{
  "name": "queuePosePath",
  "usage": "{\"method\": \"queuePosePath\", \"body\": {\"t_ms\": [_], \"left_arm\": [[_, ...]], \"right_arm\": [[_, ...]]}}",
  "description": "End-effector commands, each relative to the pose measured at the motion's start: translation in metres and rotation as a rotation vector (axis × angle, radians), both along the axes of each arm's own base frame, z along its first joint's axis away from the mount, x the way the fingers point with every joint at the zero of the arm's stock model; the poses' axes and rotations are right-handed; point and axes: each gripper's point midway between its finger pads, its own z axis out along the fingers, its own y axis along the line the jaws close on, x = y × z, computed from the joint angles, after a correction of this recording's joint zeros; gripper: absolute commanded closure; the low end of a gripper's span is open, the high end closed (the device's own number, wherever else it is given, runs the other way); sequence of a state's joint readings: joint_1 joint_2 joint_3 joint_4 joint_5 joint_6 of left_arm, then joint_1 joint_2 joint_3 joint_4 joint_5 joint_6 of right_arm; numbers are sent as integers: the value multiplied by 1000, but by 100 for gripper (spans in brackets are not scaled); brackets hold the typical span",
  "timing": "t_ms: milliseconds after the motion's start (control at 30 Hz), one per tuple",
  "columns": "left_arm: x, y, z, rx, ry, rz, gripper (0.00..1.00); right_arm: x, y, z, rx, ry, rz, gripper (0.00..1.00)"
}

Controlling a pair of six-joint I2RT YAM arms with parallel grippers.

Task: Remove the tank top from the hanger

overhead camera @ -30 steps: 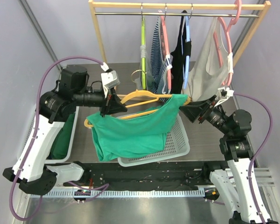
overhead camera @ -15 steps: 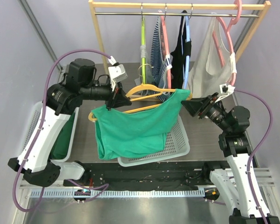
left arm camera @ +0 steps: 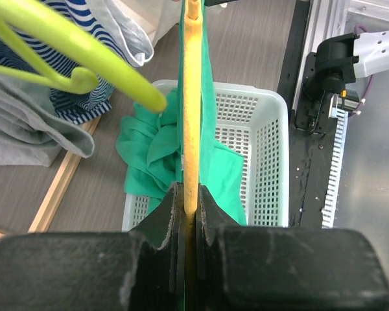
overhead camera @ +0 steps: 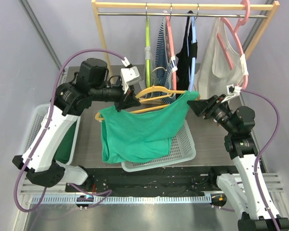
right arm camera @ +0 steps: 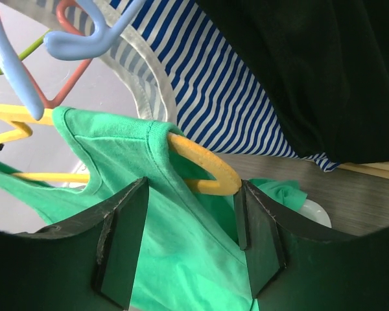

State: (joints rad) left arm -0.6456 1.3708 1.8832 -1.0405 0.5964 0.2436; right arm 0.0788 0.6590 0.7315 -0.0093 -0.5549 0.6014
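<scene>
A green tank top point(overhead camera: 139, 132) hangs from a yellow hanger point(overhead camera: 156, 91) held in the air above the white basket point(overhead camera: 185, 144). My left gripper point(overhead camera: 127, 103) is shut on the hanger's bar point(left arm camera: 192, 116), seen edge-on in the left wrist view. My right gripper point(overhead camera: 196, 107) is open at the hanger's right end. In the right wrist view its fingers point(right arm camera: 123, 243) flank the green strap point(right arm camera: 159, 149) and the yellow hanger tip point(right arm camera: 211, 175), not closed on either. The strap is still looped over that tip.
A wooden rack point(overhead camera: 183, 7) at the back holds a lime hanger point(overhead camera: 147, 53), a striped top point(overhead camera: 163, 53), a black top point(overhead camera: 185, 57) and a white top point(overhead camera: 219, 62). Another green garment point(left arm camera: 149, 152) lies in the white basket. A second basket point(overhead camera: 70, 139) stands at left.
My left gripper has carried the hanger right and toward the rack. The tank top moved with it. My right gripper has moved a little toward the rack, staying at the hanger's right end.
</scene>
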Motion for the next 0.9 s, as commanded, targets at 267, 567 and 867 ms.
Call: {"method": "queuePosePath", "body": {"t_ms": [267, 567, 867], "left_arm": [[21, -36, 18, -35, -115, -19, 100], [20, -40, 28, -47, -136, -21, 100], [30, -29, 57, -76, -255, 56, 100]], "right_arm": [[-65, 33, 4, 34, -79, 246, 32], [-111, 46, 7, -73, -64, 463, 5], [-106, 29, -21, -175, 31, 333, 4]]}}
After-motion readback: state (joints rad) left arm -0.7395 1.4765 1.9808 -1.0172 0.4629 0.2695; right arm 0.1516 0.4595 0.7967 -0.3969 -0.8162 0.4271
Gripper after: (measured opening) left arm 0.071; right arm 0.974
